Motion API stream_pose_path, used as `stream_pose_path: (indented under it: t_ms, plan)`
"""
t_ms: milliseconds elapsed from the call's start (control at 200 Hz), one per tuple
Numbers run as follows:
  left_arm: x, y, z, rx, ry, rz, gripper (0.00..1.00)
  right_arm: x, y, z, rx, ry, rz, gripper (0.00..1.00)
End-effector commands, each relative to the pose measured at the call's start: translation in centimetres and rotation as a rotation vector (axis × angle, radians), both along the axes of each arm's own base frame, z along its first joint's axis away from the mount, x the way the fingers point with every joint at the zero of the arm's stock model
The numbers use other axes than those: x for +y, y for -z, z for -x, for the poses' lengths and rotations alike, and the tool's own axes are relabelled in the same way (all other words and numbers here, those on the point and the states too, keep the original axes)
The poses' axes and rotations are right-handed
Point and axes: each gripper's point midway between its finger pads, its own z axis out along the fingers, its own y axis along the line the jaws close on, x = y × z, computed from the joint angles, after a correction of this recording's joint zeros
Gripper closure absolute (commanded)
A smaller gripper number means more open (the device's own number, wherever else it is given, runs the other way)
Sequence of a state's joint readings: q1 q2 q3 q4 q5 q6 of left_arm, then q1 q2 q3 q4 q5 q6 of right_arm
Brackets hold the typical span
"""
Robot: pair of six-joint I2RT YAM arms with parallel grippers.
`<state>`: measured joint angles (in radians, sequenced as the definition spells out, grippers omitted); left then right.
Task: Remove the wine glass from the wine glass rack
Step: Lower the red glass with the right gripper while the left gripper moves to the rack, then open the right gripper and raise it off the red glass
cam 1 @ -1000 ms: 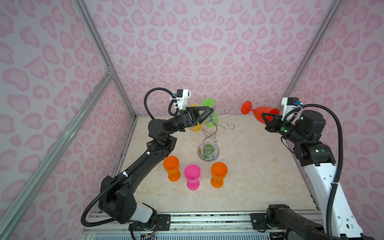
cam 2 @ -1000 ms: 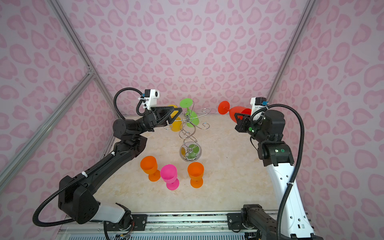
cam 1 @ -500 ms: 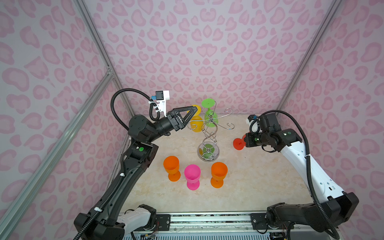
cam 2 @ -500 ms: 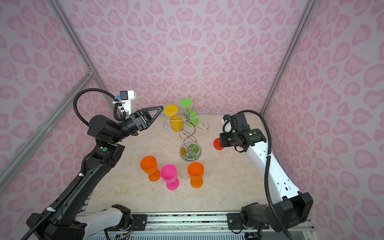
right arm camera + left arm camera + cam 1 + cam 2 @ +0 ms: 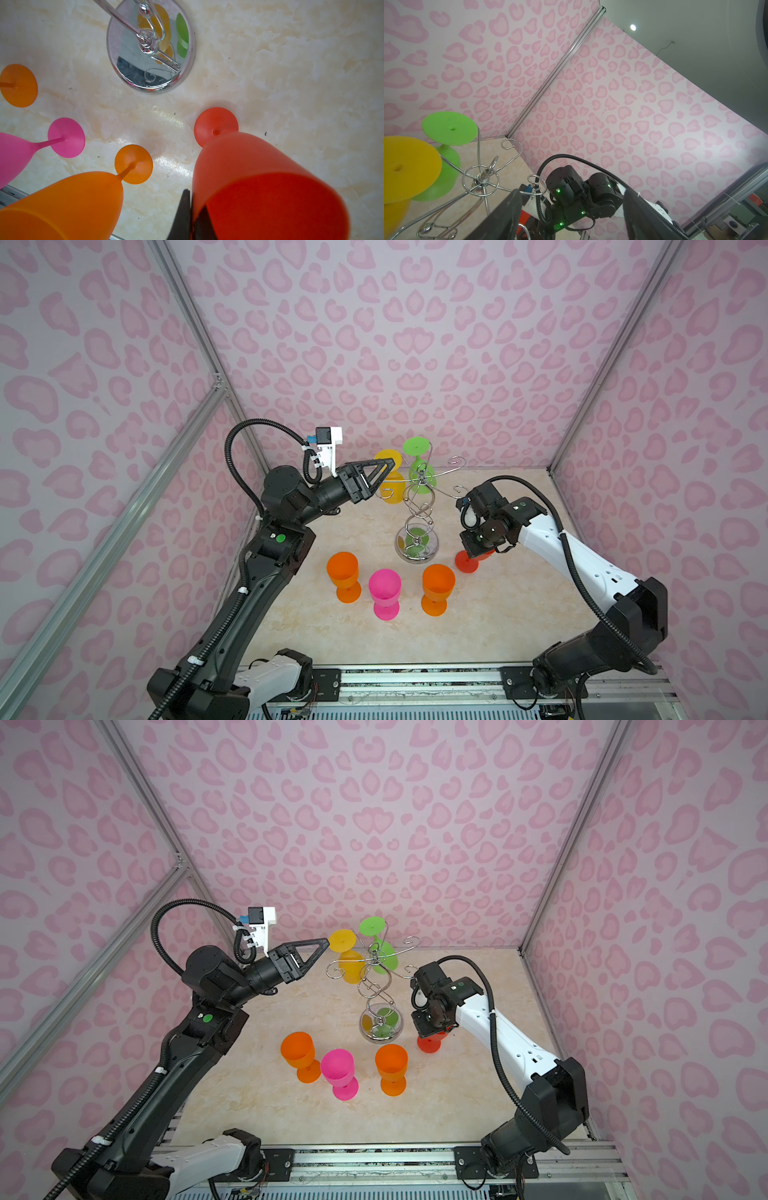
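Red plastic, off the hooks: the wine glass (image 5: 466,563) stands bowl-up just beside the mirrored round base of the wine glass rack (image 5: 417,506), on the side nearer your right arm. In both top views only its foot and a sliver of bowl show beneath the right gripper (image 5: 478,549). In the right wrist view you see that gripper (image 5: 192,216) pinching the bowl's wall at the rim, one dark finger outside and one showing through the plastic from inside. Whether the foot rests on the marble-look table (image 5: 498,614) or sits just above it cannot be told.

On the chrome rack, two glasses hang upside down from the curled arms: a yellow glass (image 5: 390,485) and a green glass (image 5: 422,479), both mirrored in the base.

Your left gripper (image 5: 376,477) is raised level with the rack's top, jaws spread wide and holding nothing — its tips just beside the yellow glass's foot, contact not clear.

Nearer the rail, three glasses stand upright in a row: an orange glass (image 5: 343,572), a pink glass (image 5: 384,591) and a second orange glass (image 5: 437,585), all apart from the rack.
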<state>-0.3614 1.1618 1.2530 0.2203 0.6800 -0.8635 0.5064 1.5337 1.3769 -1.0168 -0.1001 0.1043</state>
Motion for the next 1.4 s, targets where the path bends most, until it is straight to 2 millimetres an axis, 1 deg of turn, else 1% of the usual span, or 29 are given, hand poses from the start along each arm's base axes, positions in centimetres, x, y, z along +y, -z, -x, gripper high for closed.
stream_pose_path:
  t_ms: [0, 200, 405, 575, 860, 1005, 1115, 1305, 1400]
  plan:
    - [0.2, -0.6, 0.3, -0.032, -0.009, -0.001, 0.22, 0.1, 0.7, 0.3, 0.019, 0.002, 0.024, 1.00]
    - [0.3, -0.4, 0.4, -0.032, -0.012, -0.009, 0.21, 0.5, 0.9, 0.5, 0.027, -0.010, 0.026, 1.00]
    - [0.3, -0.4, 0.3, -0.031, -0.012, -0.010, 0.21, 0.4, 1.0, 0.7, 0.028, -0.005, 0.023, 0.94]
    - [0.3, -0.4, 0.3, -0.030, -0.012, -0.011, 0.21, 0.5, 1.0, 1.0, 0.031, -0.009, 0.015, 0.86]
    - [0.3, -0.2, 0.1, -0.025, -0.016, -0.015, 0.21, 0.8, -0.6, 1.3, -0.001, -0.015, -0.026, 0.79]
    - [0.5, -0.2, -0.1, -0.023, -0.034, -0.017, 0.21, 0.6, -1.9, 1.6, -0.035, -0.012, -0.051, 0.78]
    - [0.7, 0.0, -0.7, -0.011, -0.050, -0.015, 0.21, 0.5, -3.6, 1.9, -0.080, -0.003, -0.086, 0.77]
    - [1.7, 0.8, -2.5, 0.039, -0.095, -0.004, 0.20, -0.2, -6.8, 2.0, -0.192, 0.040, -0.157, 0.77]
    - [2.6, 1.2, -3.5, 0.059, -0.126, -0.001, 0.19, -1.1, -8.5, 1.9, -0.245, 0.080, -0.208, 0.77]
